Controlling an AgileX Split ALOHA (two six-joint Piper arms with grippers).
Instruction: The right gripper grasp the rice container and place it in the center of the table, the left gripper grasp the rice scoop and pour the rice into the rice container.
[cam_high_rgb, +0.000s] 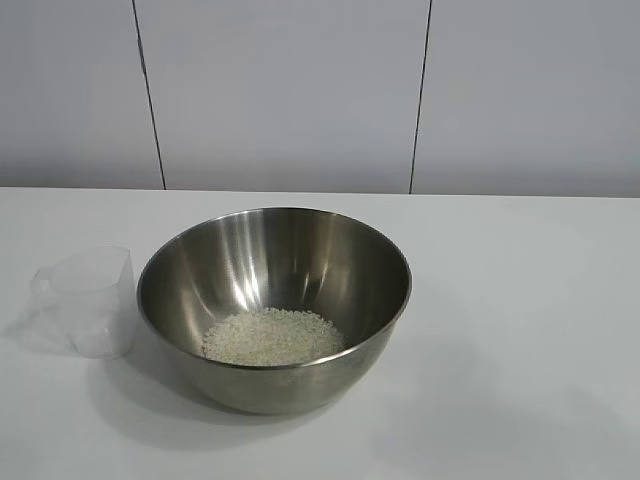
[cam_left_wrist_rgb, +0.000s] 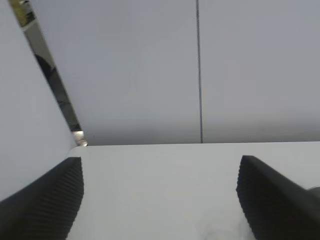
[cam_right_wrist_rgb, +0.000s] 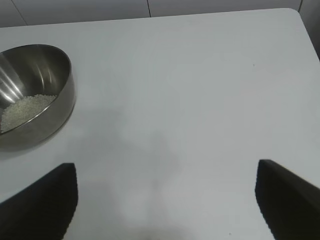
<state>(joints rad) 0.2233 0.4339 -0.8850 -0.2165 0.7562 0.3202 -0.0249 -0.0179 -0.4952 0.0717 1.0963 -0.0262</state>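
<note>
White rice grains (cam_high_rgb: 272, 337) heap in the shiny steel bowl (cam_high_rgb: 274, 305), clear plastic cup (cam_high_rgb: 88, 301) upright just beside it; left gripper (cam_left_wrist_rgb: 160, 200) and right gripper (cam_right_wrist_rgb: 165, 200) both gape wide, empty.

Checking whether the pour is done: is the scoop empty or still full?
Empty: the rice scoop stands upright and clear; the rice lies in the bowl.

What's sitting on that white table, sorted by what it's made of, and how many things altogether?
Steel: 1, the rice container, mid-table.
Clear plastic: 1, the rice scoop, upright beside it, empty.
Grains: 1 heap, the rice inside the steel bowl.
Total: 3.
</note>
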